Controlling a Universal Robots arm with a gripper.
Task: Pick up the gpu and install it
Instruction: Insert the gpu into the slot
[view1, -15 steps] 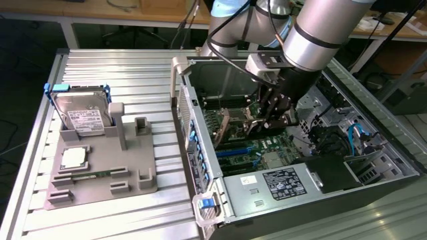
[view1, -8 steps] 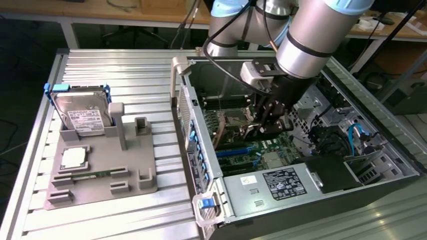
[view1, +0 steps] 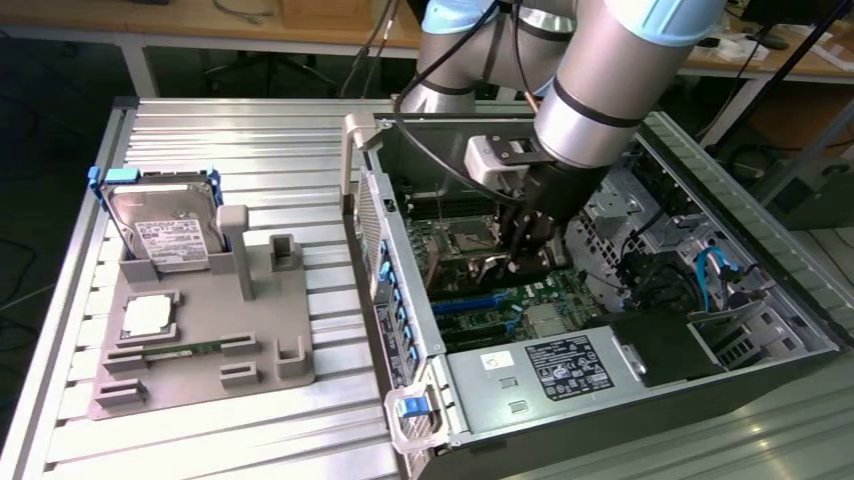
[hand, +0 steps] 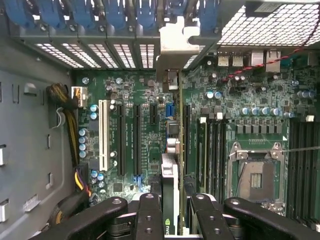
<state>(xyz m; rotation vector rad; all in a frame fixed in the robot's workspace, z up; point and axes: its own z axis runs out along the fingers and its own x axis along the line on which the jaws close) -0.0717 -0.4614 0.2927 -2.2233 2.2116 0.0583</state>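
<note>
Inside the open computer case (view1: 400, 300), my gripper (view1: 521, 250) hangs low over the green motherboard (view1: 494, 300). In the wrist view the gripper (hand: 172, 200) is shut on the gpu (hand: 170, 175), which shows edge-on between the black fingers (hand: 149, 210). The card stands upright across the board, and its silver end bracket (hand: 175, 45) sits against the case's rear slot wall. The card lines up with an expansion slot between the black slots (hand: 122, 140) and the memory slots. Whether its lower edge sits in the slot is hidden.
A white slot (hand: 103, 135), the CPU socket (hand: 257, 172) and blue slot latches (hand: 115, 15) surround the card. The power supply (view1: 547, 365) fills the case's near end. On the exterior view's left a grey fixture (view1: 200, 350) holds a hard drive (view1: 167, 235) and a processor (view1: 147, 315).
</note>
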